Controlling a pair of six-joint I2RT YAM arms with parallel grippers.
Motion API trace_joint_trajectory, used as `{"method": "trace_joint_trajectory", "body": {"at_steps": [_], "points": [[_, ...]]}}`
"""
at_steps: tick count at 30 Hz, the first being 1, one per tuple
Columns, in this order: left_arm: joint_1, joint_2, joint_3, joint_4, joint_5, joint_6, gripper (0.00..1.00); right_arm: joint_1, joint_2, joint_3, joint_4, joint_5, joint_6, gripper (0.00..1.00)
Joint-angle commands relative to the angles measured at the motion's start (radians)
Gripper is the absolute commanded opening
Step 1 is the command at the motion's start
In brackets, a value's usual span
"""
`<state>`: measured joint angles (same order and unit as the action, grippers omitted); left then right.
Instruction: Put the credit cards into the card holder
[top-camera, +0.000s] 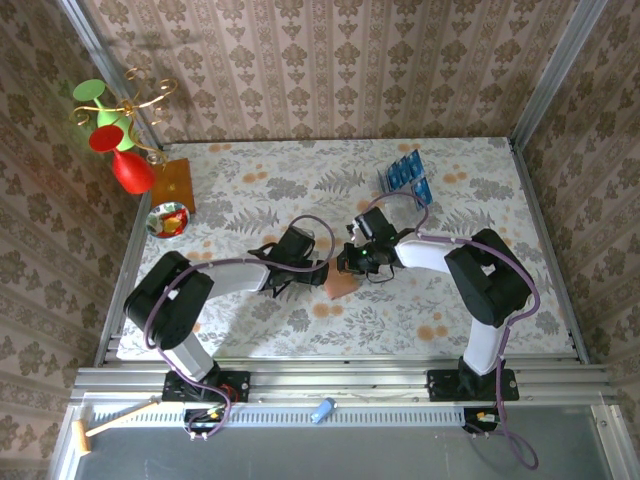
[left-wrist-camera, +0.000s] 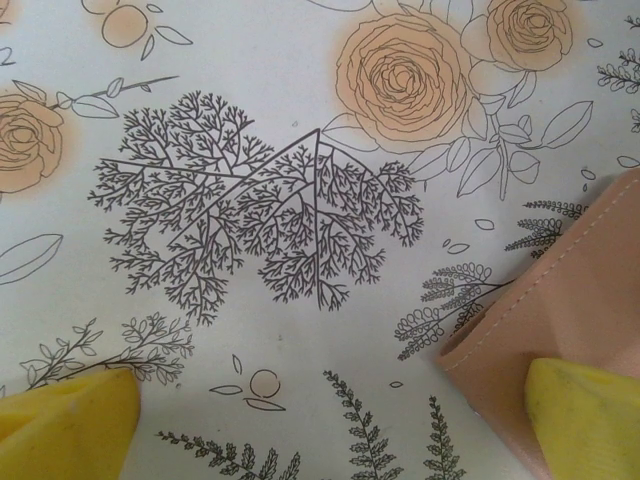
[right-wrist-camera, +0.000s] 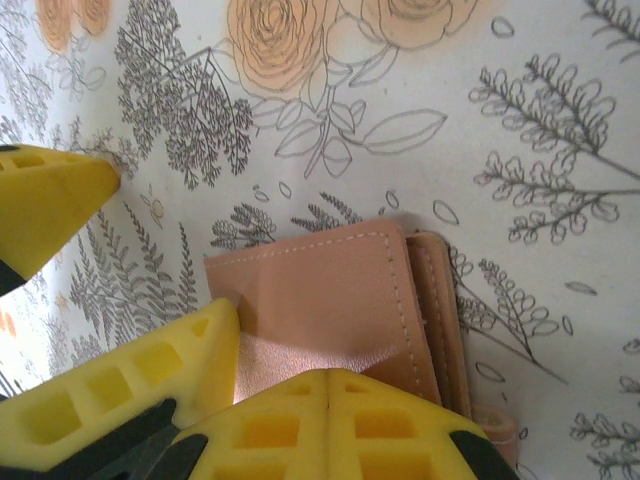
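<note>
Soft, even, bright light fills the overhead view; it seems to come from the near side, for the gold stand throws its shadow onto the back wall; the arms leave only faint shadows on the floral tablecloth. Both wrist views are bright; cloth print and card holder stitching are crisp; the left gripper pads blur near the lens.

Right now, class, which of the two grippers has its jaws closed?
The right gripper: it is pinched shut over the card holder, while the left gripper stands wide open, one side resting on that holder's corner.
</note>
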<state>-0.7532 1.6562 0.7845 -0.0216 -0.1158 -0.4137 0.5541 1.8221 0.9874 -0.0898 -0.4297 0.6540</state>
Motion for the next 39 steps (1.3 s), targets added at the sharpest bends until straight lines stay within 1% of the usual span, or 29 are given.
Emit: {"method": "trace_joint_trajectory", "body": {"at_steps": [1, 12, 20, 39], "points": [[-0.011, 0.048, -0.034, -0.007, 0.018, 0.006, 1.00, 0.013, -0.036, 0.024, -0.114, 0.012, -0.014, 0.00], [-0.013, 0.054, -0.033, -0.001, 0.021, 0.005, 1.00, 0.023, -0.072, 0.064, -0.133, 0.006, -0.009, 0.00], [-0.013, 0.053, -0.038, 0.000, 0.022, 0.002, 1.00, 0.032, -0.038, 0.078, -0.126, 0.008, -0.005, 0.00], [-0.015, 0.047, -0.038, 0.000, 0.025, 0.002, 1.00, 0.030, 0.021, 0.032, -0.090, 0.037, -0.010, 0.00]]}}
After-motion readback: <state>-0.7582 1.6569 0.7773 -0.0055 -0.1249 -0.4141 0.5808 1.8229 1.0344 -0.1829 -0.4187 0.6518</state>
